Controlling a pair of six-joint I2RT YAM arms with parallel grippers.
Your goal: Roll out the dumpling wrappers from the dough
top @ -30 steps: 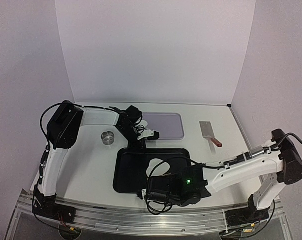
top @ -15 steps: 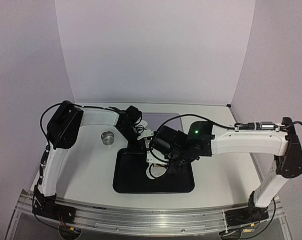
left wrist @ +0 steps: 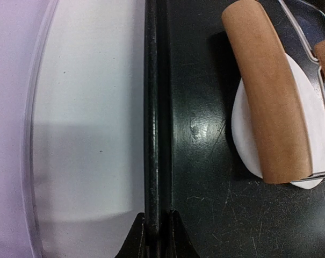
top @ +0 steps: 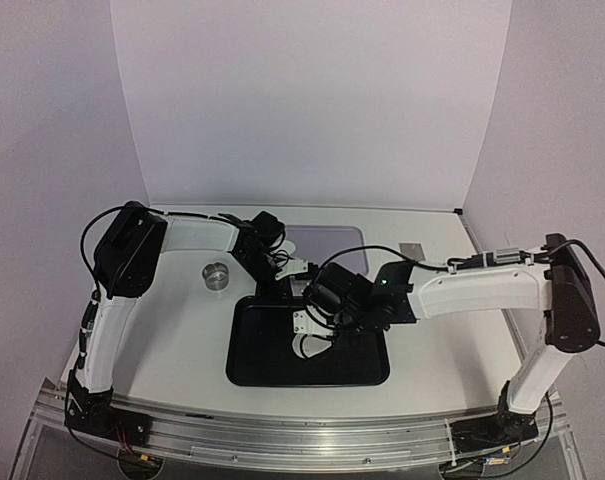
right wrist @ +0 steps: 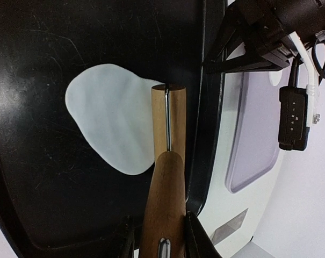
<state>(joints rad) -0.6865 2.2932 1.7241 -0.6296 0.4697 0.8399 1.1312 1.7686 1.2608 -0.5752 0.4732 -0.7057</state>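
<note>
The dough (right wrist: pixel 108 123) is a flat white sheet of irregular outline on the black tray (top: pixel 262 350). In the top view only a sliver of the dough (top: pixel 308 345) shows under my right arm. My right gripper (right wrist: pixel 161 236) is shut on the wooden handle of a rolling pin. The pin's roller (right wrist: pixel 168 121) lies across the dough's edge close to the tray rim. My left gripper (left wrist: pixel 157 236) is shut on the tray's far rim (left wrist: pixel 154 107). From there I see the roller (left wrist: pixel 269 91) lying on the dough (left wrist: pixel 243 129). A dumpling wrapper is partly in view on the lavender tray.
A small metal ring (top: pixel 215 274) stands on the table left of the tray. A lavender tray (top: pixel 337 245) lies behind the black one, and part of a metal scraper (top: pixel 412 250) shows to its right. White walls close in the table.
My right arm with the rolling pin has swung from the tray's near edge to over the dough, which it now mostly covers from above. The left arm has not moved.
</note>
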